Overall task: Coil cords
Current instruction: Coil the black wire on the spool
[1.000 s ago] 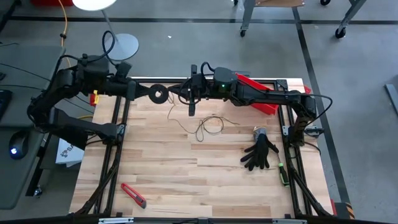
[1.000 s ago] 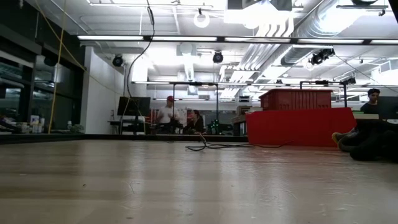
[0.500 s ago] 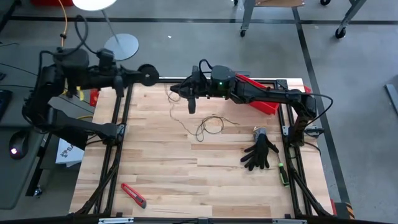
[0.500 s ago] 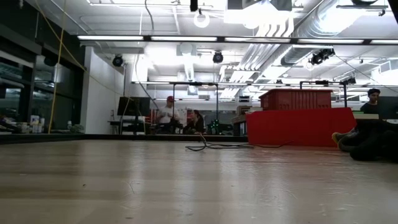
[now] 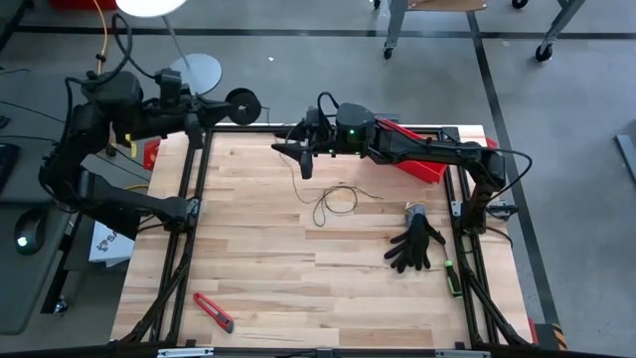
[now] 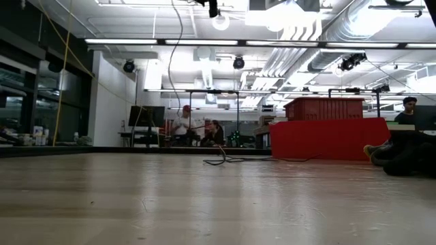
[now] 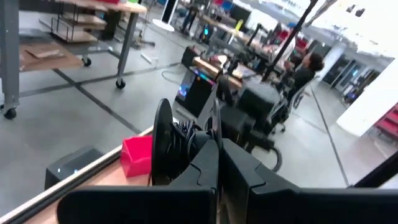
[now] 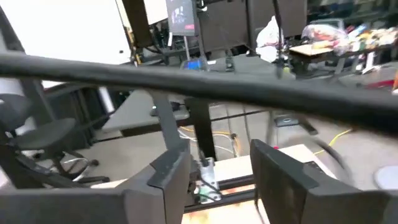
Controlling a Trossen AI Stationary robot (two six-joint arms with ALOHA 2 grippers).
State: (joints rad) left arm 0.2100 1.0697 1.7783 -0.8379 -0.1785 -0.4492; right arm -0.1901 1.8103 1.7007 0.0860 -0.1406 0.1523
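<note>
The wooden table is filling the middle of the high view, with a black frame running round it.

The left arm is reaching along the far edge of the table, just outside the frame, and the left gripper is sitting with its jaws pressed together on the black spool. In the left wrist view the spool is standing on edge right at the tips of the two fingers, which are lying tight against each other with no gap showing.

The right arm is stretching across the far side of the table, and the right gripper is hanging above the wood with its jaws spread. In the right wrist view its fingers are standing well apart with nothing between them.

The thin cord is lying on the table just in front of the right gripper's open jaws, gathered into a loose loop, with a strand running from it up toward those jaws. Whether that strand is reaching the spool at the left gripper cannot be told.

A black glove is lying well to the side of the right gripper's jaws, and a red box cutter is lying far from both pairs of jaws, near the front edge of the table.
</note>
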